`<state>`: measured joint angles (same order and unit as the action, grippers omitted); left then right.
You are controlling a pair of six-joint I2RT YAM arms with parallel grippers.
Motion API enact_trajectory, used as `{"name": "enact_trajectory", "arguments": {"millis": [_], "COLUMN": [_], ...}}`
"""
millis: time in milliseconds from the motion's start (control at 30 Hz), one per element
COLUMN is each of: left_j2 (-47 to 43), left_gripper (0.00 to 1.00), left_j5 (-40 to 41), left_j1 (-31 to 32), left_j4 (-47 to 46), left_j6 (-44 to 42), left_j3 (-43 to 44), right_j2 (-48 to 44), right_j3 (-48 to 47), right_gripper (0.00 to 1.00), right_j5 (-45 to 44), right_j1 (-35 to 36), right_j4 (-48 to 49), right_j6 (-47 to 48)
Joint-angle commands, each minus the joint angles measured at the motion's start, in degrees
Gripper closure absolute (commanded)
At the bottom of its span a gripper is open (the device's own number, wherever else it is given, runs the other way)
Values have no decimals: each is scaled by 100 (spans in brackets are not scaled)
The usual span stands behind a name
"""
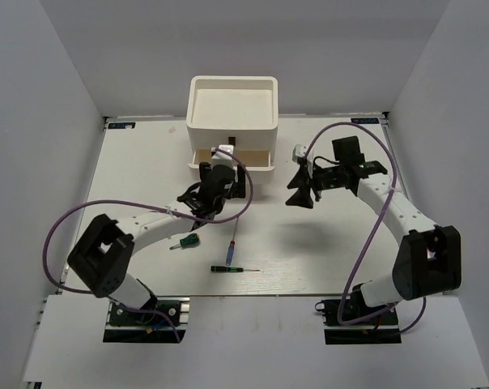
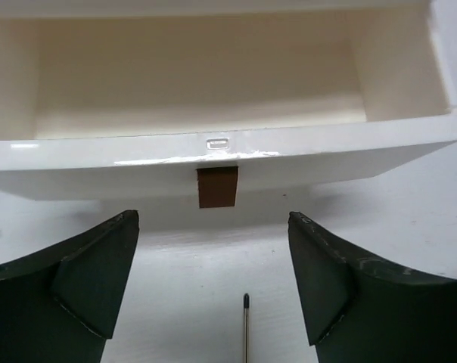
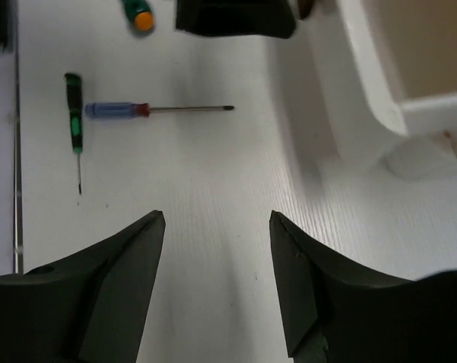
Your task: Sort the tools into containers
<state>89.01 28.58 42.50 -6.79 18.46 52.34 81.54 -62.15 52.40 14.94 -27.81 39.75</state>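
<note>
The left fingers [image 1: 226, 177] stood spread wide and held nothing. They were level and low over the desk [image 1: 325, 259], aimed straight at the open drawer [image 2: 213, 155] of the white organizer [image 1: 232, 101]. In the left wrist view the drawer's brown tab [image 2: 217, 187] sat centred between them, just ahead of the tips and not touching. The dark tip of the red-blue screwdriver [image 2: 246, 333] showed between them at the bottom edge. The left arm reached from the lower left of the top view up to the middle, with its elbow bent.

The right fingers [image 1: 299, 196] were also parted, at a moderate gap, and empty. They hung above bare desk to the right of the organizer, well clear of it, on an arm arched in from the lower right.

In the right wrist view the tools lay ahead in the upper left. The red-blue screwdriver lay with its shaft toward the organizer, and the precision screwdriver [image 3: 74, 113] lay just beside its handle end. A green-handled screwdriver [image 1: 185, 241] lay further off, near the left arm's forearm.
</note>
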Motion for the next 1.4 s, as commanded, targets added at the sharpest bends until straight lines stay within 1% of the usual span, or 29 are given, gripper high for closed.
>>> {"name": "enact_trajectory", "arguments": {"millis": [0, 33, 67, 100, 133, 167, 200, 233, 267, 300, 333, 367, 400, 433, 467, 533, 567, 667, 733, 933, 967, 1100, 1200, 1233, 1333, 1367], "left_j2": [-946, -1112, -1445, -1605, -1763, -1895, -2105, -2194, -2273, -2431, -2511, -2590, -2660, -2818, -2889, -3038, -3135, -3609, -3986, -4462, -4515, -4656, -4586, -4507, -4366, -4288], "left_gripper": [10, 10, 12, 31, 54, 81, 100, 100, 100, 100, 100, 77, 62, 50, 41, 38, 35, 30, 30, 29, 29, 29, 29, 29, 29, 25], "left_j5": [218, 305, 445, 447, 499, 604, 675, 789, 790, 790, 537, 422, 290, 2, -97, -238, -239, -160, -107, -160, -220, -283, -283, -283, -283, -283], "left_j1": [74, 74, 74, 74, 74, 74, 13, -40, -40, -40, -40, -40, -40, -40, -40, 29, 30, 30, 30, 30, 30, 30, 30, 30, 30, 30], "left_j4": [632, 809, 1037, 1570, 1897, 2266, 3174, 3679, 4102, 4802, 5070, 5325, 5711, 5810, 5942, 6240, 6338, 6646, 6839, 7235, 7235, 7235, 7183, 7122, 6981, 6980], "left_j6": [201, 280, 394, 622, 737, 895, 1453, 1772, 2010, 2448, 2635, 2819, 3134, 3225, 3356, 3654, 3769, 4033, 4087, 4490, 4552, 4605, 4605, 4605, 4719, 4781], "left_j3": [339, 339, 339, 400, 400, 452, 522, 584, 585, 585, 533, 532, 454, 314, 260, 155, 67, -66, -188, -382, -452, -514, -514, -514, -566, -567], "right_j2": [204, 422, 511, 617, 853, 942, 1065, 1136, 1267, 1355, 1400, 1557, 1628, 1698, 1864, 2120, 2251, 2559, 2822, 3227, 3315, 3571, 3755, 3790, 3817, 3791], "right_j3": [-403, -603, -684, -806, -851, -877, -878, -869, -825, -799, -781, -738, -746, -772, -929, -1114, -1176, -1378, -1501, -1818, -1905, -2196, -2328, -2398, -2460, -2468], "right_gripper": [36, 36, 36, 36, 36, 36, 36, 36, 36, 36, 36, 36, 36, 36, 36, 36, 36, 36, 36, 38, 38, 45, 56, 66, 80, 86], "right_j5": [1070, 1044, 1035, 896, 816, 728, 623, 274, 166, 87, -97, -151, -221, -396, -458, -660, -713, -924, -1073, -1382, -1408, -1741, -1943, -1988, -2032, -2058], "right_j1": [219, 429, 492, 736, 860, 957, 1228, 1500, 1625, 1870, 2098, 2275, 2381, 2478, 2740, 2909, 3136, 3436, 3603, 3946, 3964, 4069, 4096, 4096, 4070, 4070], "right_j4": [-1389, -1820, -2268, -2464, -2840, -2957, -2984, -2967, -2897, -2583, -2432, -2291, -1907, -1869, -1833, -1894, -1877, -1737, -1762, -1499, -1621, -2122, -2412, -2535, -2948, -3036], "right_j6": [2710, 3819, 4213, 5409, 5734, 5998, 6253, 6369, 6666, 6660, 6643, 6538, 6494, 6502, 6537, 6616, 6625, 6572, 6616, 6388, 6414, 6704, 6853, 6914, 7029, 7073]}}
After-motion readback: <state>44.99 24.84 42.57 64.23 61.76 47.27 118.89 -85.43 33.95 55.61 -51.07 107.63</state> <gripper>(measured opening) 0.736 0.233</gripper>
